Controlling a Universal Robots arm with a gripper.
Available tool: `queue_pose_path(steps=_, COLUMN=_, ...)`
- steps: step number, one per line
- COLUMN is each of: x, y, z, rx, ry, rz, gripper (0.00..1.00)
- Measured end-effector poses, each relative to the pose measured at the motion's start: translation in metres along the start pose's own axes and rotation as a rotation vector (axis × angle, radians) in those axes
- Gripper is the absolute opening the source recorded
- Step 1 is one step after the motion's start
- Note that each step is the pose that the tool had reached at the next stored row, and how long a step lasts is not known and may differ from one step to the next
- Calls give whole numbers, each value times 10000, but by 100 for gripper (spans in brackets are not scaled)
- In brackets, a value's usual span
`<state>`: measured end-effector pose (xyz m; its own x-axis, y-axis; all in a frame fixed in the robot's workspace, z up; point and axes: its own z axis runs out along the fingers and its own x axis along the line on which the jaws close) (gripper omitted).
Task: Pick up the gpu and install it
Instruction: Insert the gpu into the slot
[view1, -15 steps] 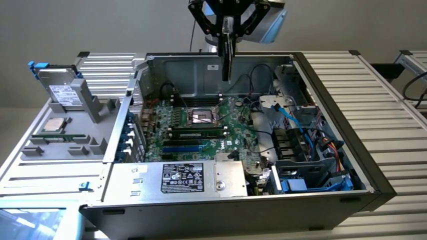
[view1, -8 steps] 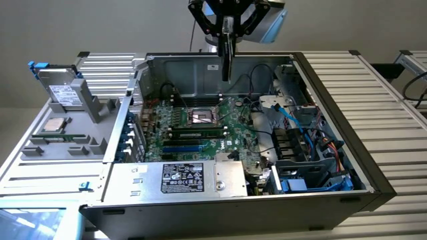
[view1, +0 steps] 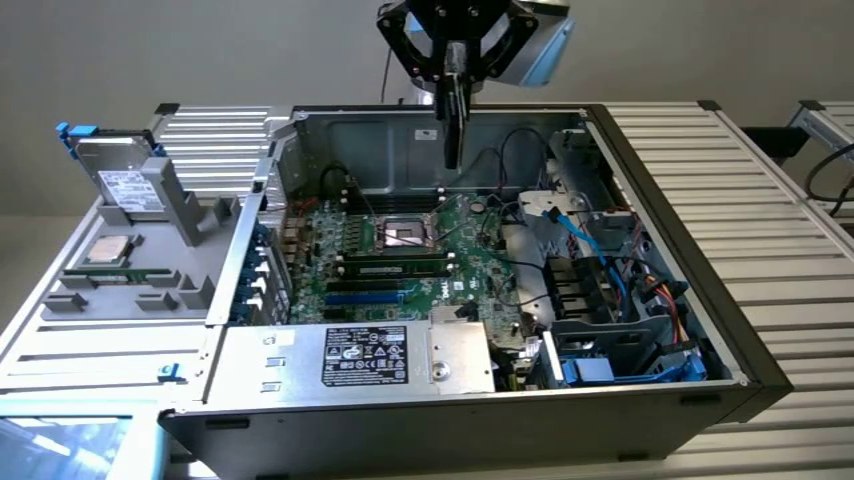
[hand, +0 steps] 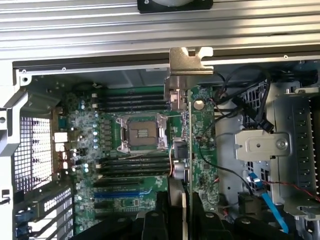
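One card, one gripper, nothing seated yet. The gpu (view1: 454, 125) hangs on edge in the upper centre of the exterior view. It's pinched from above by the gripper (view1: 457, 62), whose fingers are set narrow around the card's thin body. It's up in the air over the open PC case (view1: 441, 430), apart from the motherboard (view1: 481, 250) below and touching nothing.

My guess on why it's held vertical: the connector edge has to face down toward the expansion slots (view1: 367, 297), so edge-on is the orientation that makes sense.

From outside the card is basically a dark blade, but you do get the gap between it and the board. You also get the power supply (view1: 350, 355) at the lower front and the drive box (view1: 127, 185) sitting on the grey tray (view1: 147, 300) at the exterior view's left.

Wrist view fills in what that one doesn't: the card's silver bracket (hand: 190, 61), its green face, and the CPU socket (hand: 141, 132) just beside the card's line.
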<state>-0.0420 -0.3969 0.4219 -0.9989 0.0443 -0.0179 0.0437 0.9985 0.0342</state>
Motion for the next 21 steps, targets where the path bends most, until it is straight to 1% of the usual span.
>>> queue_pose_path(steps=6, x=1, y=-2, z=48, rx=-55, ry=39, rz=-1087, gripper=29)
queue_pose_path(steps=14, x=2, y=-4, z=106, rx=-104, ry=91, rz=-2531, gripper=29)
queue_pose_path(steps=18, x=2, y=-4, z=111, rx=-124, ry=118, rz=-3265, gripper=29)
queue_pose_path(steps=21, x=2, y=-4, z=112, rx=-166, ry=134, rz=-3810, gripper=29)
